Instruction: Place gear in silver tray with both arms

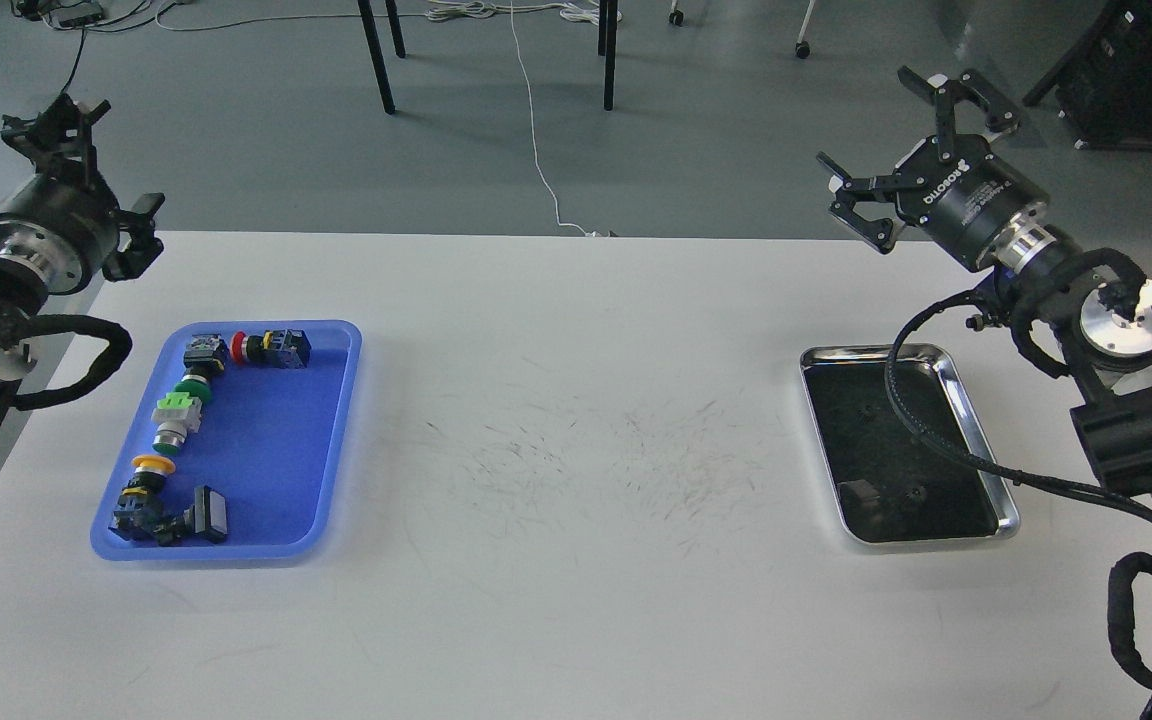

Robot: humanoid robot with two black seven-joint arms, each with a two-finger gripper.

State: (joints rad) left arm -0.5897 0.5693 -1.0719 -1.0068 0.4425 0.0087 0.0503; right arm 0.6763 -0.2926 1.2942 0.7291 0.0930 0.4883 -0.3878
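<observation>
Shiny rectangular silver tray [946, 372] sits at right-centre of the white table [556, 420], blue plastic tray [341, 400] of push-button switch parts [186, 415] at left-centre; black right gripper [911, 150], upper right, fingers spread wide, black left gripper [101, 165], upper left, also spread, both holding nothing.

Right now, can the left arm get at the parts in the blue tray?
Probably yes. The left gripper is raised beyond the table's far left corner, open, and nothing stands between it and the blue tray. The parts lie uncovered along the tray's left side, the side nearest that arm.
</observation>
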